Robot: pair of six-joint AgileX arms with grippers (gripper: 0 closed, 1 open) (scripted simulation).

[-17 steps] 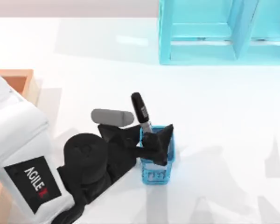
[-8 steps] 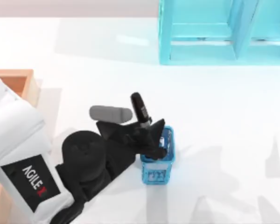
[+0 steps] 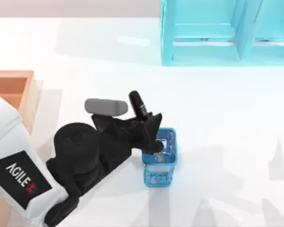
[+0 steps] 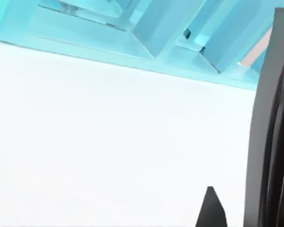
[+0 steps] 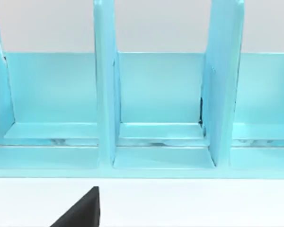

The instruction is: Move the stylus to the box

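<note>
The stylus (image 3: 138,106) stands tilted, black cap uppermost, its lower end hidden between the fingers of my left gripper (image 3: 150,133), which is shut on it. The gripper hovers over the left rim of a small blue mesh cup (image 3: 160,161). In the left wrist view the stylus (image 4: 273,127) is a dark bar close to the lens, beside one black fingertip (image 4: 210,208). The box (image 3: 12,90), tan-rimmed with an orange-brown inside, lies at the table's left edge, partly covered by my left arm. A dark fingertip (image 5: 81,213) of my right gripper shows in the right wrist view.
A cyan shelf unit (image 3: 227,33) stands at the back right of the table, also seen as a cyan shelf unit (image 5: 156,109) in the right wrist view. White tabletop (image 3: 109,61) stretches between the cup and the box.
My left gripper has drawn the stylus up and to the left, away from the blue mesh cup's middle. The arm has swung left, uncovering more of the box.
</note>
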